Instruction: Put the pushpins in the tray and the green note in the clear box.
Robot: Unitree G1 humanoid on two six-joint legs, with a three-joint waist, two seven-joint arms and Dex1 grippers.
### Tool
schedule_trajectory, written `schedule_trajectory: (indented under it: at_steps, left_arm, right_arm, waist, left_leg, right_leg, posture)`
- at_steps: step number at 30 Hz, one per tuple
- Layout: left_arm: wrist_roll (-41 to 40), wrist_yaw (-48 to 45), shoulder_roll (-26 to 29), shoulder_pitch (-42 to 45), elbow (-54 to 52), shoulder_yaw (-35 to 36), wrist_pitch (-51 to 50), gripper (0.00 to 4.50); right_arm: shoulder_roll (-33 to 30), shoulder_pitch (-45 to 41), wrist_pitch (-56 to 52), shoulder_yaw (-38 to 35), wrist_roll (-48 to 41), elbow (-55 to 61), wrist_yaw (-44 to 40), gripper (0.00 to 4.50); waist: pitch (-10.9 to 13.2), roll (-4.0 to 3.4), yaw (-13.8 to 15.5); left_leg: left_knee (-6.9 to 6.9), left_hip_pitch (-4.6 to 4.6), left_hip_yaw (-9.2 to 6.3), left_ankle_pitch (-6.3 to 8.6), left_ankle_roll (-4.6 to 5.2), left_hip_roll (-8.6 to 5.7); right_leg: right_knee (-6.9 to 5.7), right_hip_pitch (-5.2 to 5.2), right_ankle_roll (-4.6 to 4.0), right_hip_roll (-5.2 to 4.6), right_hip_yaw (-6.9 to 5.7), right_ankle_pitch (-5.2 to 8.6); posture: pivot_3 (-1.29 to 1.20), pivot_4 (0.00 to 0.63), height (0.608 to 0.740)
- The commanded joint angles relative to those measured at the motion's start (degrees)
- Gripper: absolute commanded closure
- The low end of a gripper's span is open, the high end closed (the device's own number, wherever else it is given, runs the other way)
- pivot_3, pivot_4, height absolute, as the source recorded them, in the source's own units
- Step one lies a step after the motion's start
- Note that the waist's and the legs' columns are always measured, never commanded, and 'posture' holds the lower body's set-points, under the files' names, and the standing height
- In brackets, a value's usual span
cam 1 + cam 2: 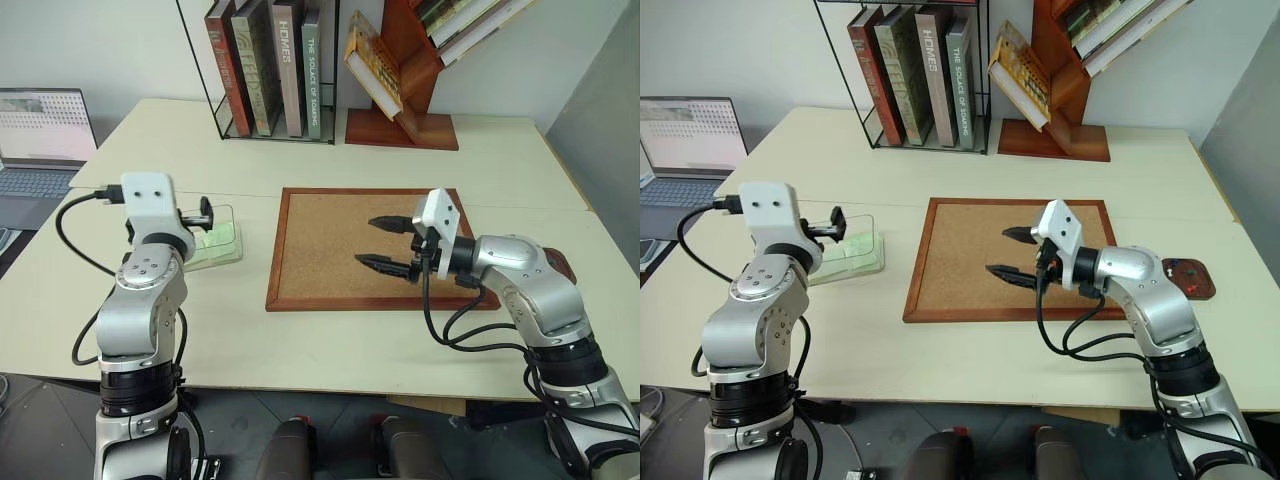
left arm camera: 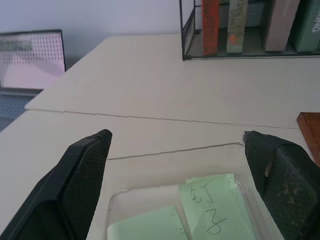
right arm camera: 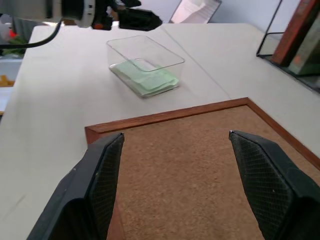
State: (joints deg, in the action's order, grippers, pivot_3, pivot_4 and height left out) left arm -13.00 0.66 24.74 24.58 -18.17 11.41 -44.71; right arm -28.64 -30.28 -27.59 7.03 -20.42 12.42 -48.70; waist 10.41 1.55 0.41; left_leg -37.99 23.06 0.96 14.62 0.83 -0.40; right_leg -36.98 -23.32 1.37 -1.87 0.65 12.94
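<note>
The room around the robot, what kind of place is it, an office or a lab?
Most likely an office or study desk. A wire rack of books and a slanted wooden bookshelf stand at the back of the pale table, and an open laptop sits to one side.

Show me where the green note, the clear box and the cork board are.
green note [image 3: 147, 80], right wrist view, middle of the paper.
clear box [image 3: 172, 56], right wrist view, its wall.
cork board [image 1: 330, 250], left eye view, bare cork.
</note>
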Motion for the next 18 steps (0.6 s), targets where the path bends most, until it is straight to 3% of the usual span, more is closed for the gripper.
schedule_trajectory:
  at_steps: [1, 9, 18]
  left_arm:
    - [-5.7, -12.07, 2.25, -0.98, -5.87, -4.78, -0.19, 0.03]
    - [-13.99, -34.5, 10.46, -7.26, -7.06, -8.27, 3.03, 0.03]
    - [-13.73, -39.31, 9.5, -7.82, -4.14, -9.37, 7.66, 0.03]
  right_arm:
    - [-1.22, 4.39, 0.68, -4.06, -1.02, 5.12, 1.9, 0.95]
    - [-6.75, 17.26, 3.12, -10.4, -1.12, 7.98, 0.96, 0.95]
    - [-7.43, 18.09, 7.7, -9.73, 1.5, 3.87, 1.22, 0.95]
  waist:
    - [0.0, 0.0, 0.05]
    - [0.03, -0.05, -0.59]
    - [0.04, -0.06, -0.52]
  left_leg:
    - [0.0, 0.0, 0.0, 0.0, 0.0, -0.02]
    - [0.12, -0.02, 0.0, 0.01, -0.01, 0.02]
    - [0.02, -0.08, -0.01, -0.02, -0.01, 0.04]
  right_leg:
    - [0.0, 0.0, -0.02, -0.04, -0.01, 0.01]
    - [-0.06, -0.07, -0.25, -0.02, -0.09, 0.19]
    - [-0.08, 0.04, -0.21, 0.06, -0.09, 0.5]
  posture:
    - [0.0, 0.15, 0.74]
    - [0.0, 0.15, 0.74]
    - [0.0, 0.15, 0.74]
